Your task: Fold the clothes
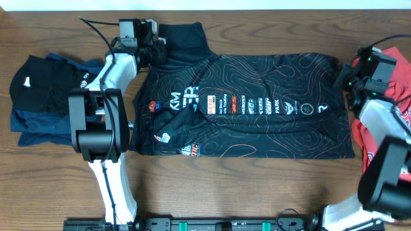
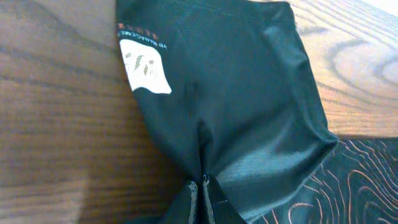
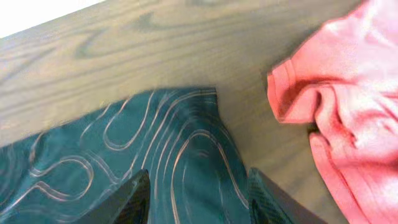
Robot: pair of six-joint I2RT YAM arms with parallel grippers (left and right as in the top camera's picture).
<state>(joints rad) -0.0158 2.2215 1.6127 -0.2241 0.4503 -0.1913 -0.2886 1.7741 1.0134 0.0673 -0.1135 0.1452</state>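
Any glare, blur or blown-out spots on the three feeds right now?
Overhead: even light, sharp, jersey logos distinct. Left wrist: soft focus, pale sheen on the black fabric. Right wrist: top-left corner blown out white, red T-shirt slightly blurred.

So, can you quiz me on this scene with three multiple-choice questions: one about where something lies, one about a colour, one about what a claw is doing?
1. Where is the red T-shirt?
A. At the left end
B. Beside the black jersey, at the right end
C. Spread on top of the jersey

2. The jersey's thin wavy lines are:
A. green
B. orange
C. blue

3. The left gripper is:
A. wide open
B. holding the T-shirt
C. shut on the jersey's cloth

Answers:
1 B, red cloth shows just off the jersey's right edge.
2 B, the lines look orange in every view.
3 C, it pinches a black fold.
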